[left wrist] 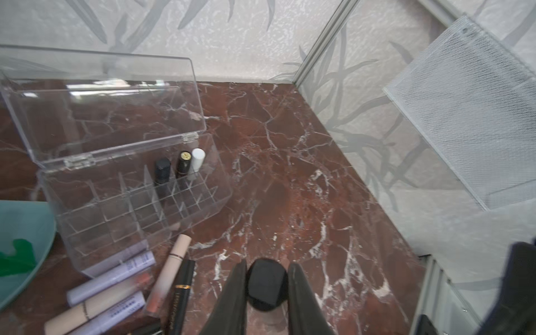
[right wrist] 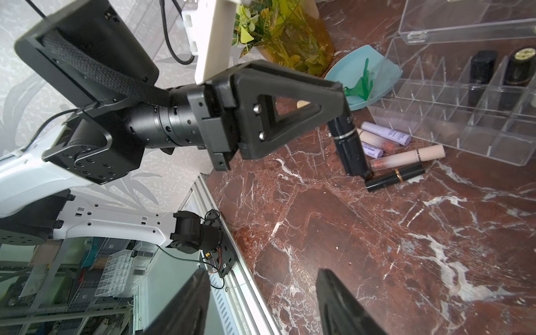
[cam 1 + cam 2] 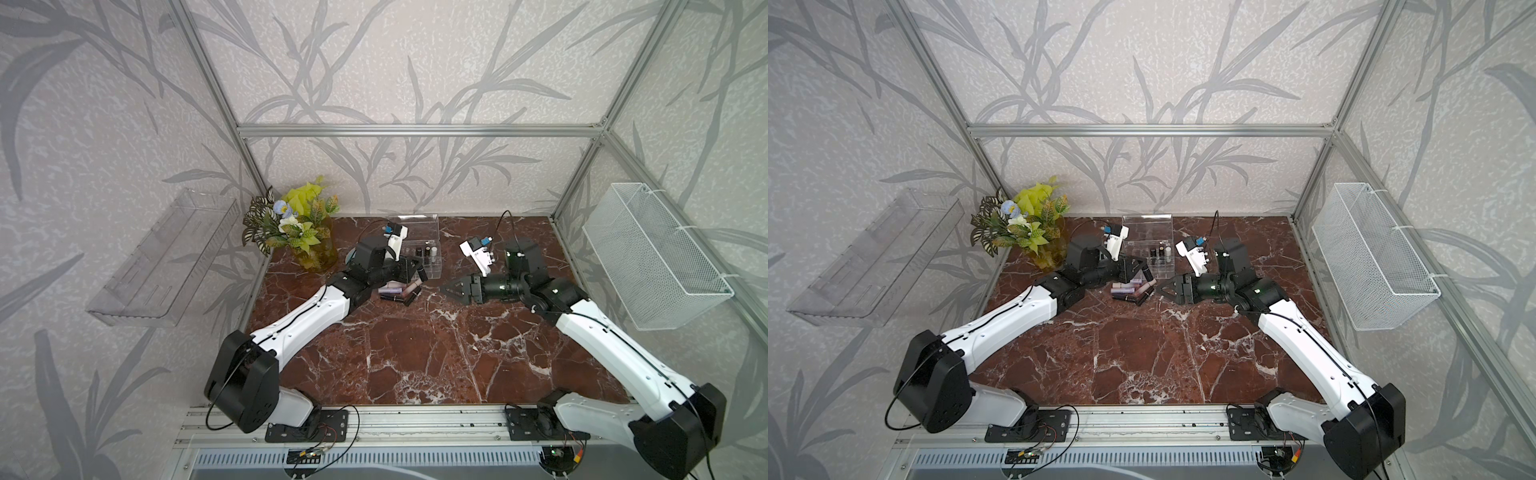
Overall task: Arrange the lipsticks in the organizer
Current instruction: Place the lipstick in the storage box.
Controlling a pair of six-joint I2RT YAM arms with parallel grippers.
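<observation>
My left fingers (image 1: pixel 232 295) are clamped on a black lipstick (image 1: pixel 266 282), which is tilted with its lower end toward the counter (image 1: pixel 290 174); the open organizer (image 1: pixel 87 220) lies just beyond on the far side, and my right fingers (image 2: pixel 339 304) stand apart, empty, further right.

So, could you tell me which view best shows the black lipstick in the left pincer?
The right wrist view: the black lipstick appears side-on, nearly full length, tilted below the left pincer. The left wrist view shows only its end cap between the fingers; in both top views it is a tiny stub.
</observation>
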